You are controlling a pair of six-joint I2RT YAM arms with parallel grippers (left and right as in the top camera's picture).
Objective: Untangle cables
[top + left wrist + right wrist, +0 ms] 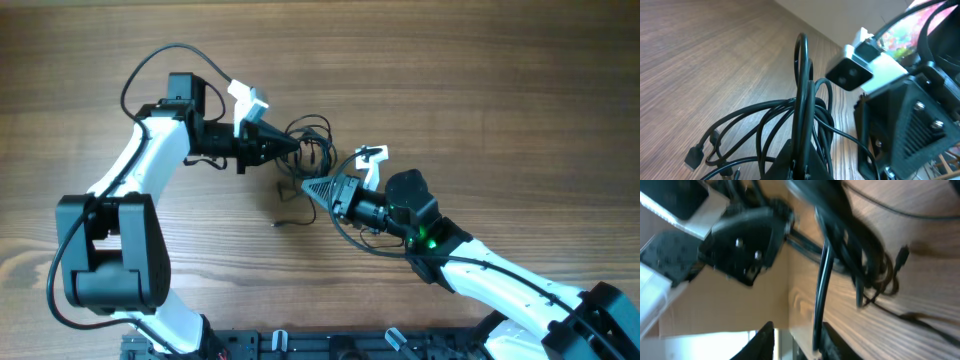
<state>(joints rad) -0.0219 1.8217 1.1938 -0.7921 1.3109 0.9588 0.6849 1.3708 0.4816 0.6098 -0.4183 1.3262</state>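
**Table** (480, 80): broad brown wood-grain top.
- Risk: the smooth surface gives little hold, so the whole knot, if set down, may slide along instead of opening.
- Make: flat, matt, finely streaked.

**Left hand** (290, 148): black tapered two-finger hand on a white-and-black arm. It is pressed together on one strand of the tangle, which stands up from it in a stiff loop.
- Risk: a pull from this pinch could draw the knot tighter, or the thin cord could slip free.
- Make: hard, angular plastic.

**Right hand** (308, 185): matching black wedge. Its fingers are slightly spread, with one strand running through the gap (whether it bears on that strand I cannot tell).
- Risk: it could close on two strands at once and lock them together.

**Cables** (318, 150): a bundle of thin black flexible cords, looped over one another. It hangs over mid-table between the two hand tips, held up clear of the wood.
- Risk: crossed loops could cinch if both hands draw apart.
- Make: glossy, round, springy.

**Plug end** (692, 159): small black blocky connector, hanging in the air from the bundle.
- Risk: it could catch inside a loop.
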